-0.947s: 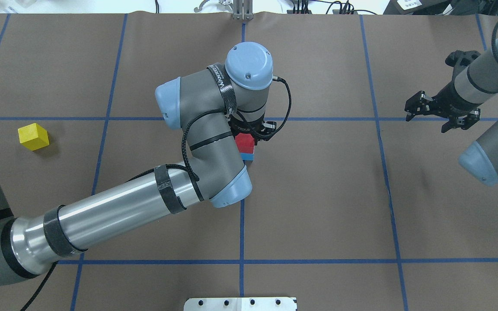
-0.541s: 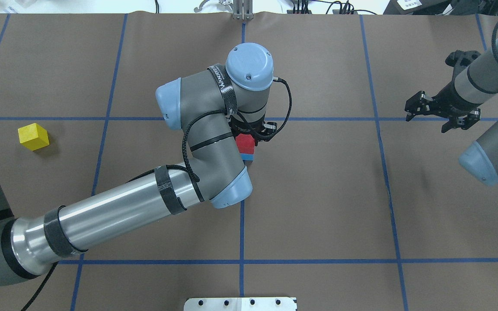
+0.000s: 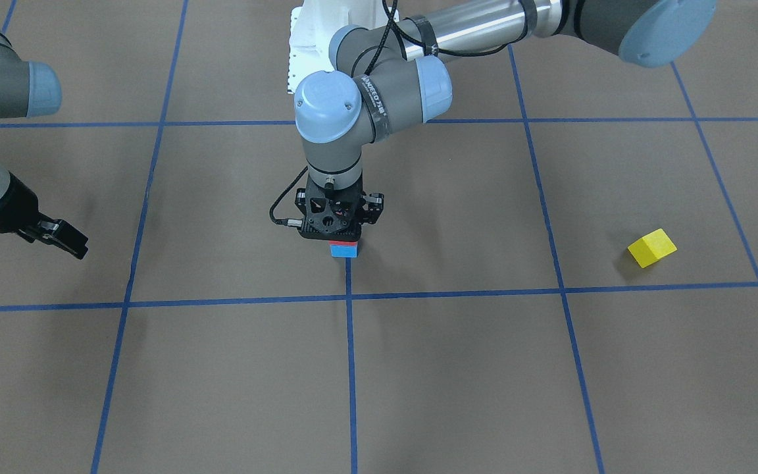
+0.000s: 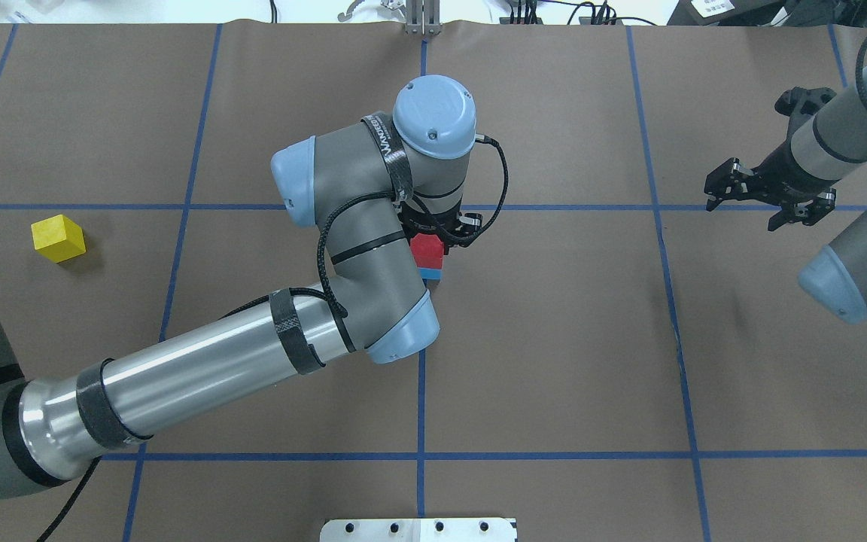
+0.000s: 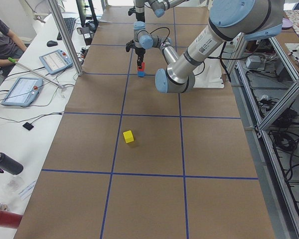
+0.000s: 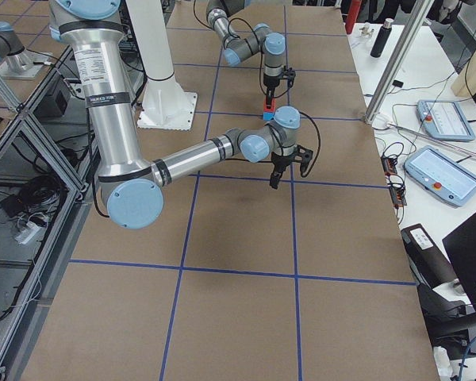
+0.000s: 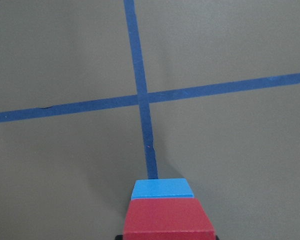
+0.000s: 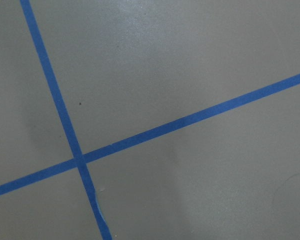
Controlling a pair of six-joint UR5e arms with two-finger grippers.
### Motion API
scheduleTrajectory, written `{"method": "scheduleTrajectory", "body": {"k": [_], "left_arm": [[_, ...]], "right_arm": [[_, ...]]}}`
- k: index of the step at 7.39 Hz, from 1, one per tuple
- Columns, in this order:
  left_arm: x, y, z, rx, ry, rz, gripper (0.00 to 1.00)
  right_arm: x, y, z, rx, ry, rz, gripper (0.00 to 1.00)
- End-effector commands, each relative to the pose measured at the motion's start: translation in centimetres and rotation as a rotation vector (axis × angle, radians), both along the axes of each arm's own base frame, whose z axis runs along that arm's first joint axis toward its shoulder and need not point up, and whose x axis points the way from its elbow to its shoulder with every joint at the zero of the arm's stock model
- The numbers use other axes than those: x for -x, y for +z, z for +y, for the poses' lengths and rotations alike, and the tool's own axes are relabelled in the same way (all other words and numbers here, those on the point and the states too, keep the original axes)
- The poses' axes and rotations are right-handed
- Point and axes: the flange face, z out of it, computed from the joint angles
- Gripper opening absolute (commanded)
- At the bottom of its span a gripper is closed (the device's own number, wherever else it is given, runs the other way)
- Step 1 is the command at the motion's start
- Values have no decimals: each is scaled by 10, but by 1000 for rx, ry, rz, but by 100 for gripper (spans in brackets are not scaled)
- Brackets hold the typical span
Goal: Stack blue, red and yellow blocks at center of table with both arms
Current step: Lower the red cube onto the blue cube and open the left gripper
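The red block (image 4: 426, 247) sits on the blue block (image 4: 430, 273) at the table's centre, on a blue tape line. My left gripper (image 4: 437, 239) points straight down and is shut on the red block. In the left wrist view the red block (image 7: 168, 218) fills the bottom edge with the blue block (image 7: 162, 189) under it. The yellow block (image 4: 58, 238) lies alone far to the left, tilted to the grid. My right gripper (image 4: 768, 197) is open and empty, hovering at the far right.
Blue tape lines divide the brown table cover into squares. A white base plate (image 4: 418, 529) sits at the near middle edge. In the exterior left view, a desk with tablets (image 5: 22, 89) and a seated person run along the left side.
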Motion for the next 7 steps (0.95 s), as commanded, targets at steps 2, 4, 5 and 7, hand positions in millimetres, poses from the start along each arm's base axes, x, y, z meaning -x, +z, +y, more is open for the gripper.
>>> {"method": "scheduleTrajectory", "body": {"k": [2, 4, 5, 7], "left_arm": [[0, 1, 0, 0, -1, -2, 0], [0, 1, -1, 1, -4, -2, 0], [0, 0, 0, 4, -6, 1, 0], [0, 1, 0, 6, -8, -1, 45]], "right_arm": [[0, 1, 0, 2, -1, 0, 100], [0, 1, 0, 2, -1, 0, 100], [0, 1, 0, 2, -1, 0, 100], [0, 1, 0, 4, -1, 1, 100]]}}
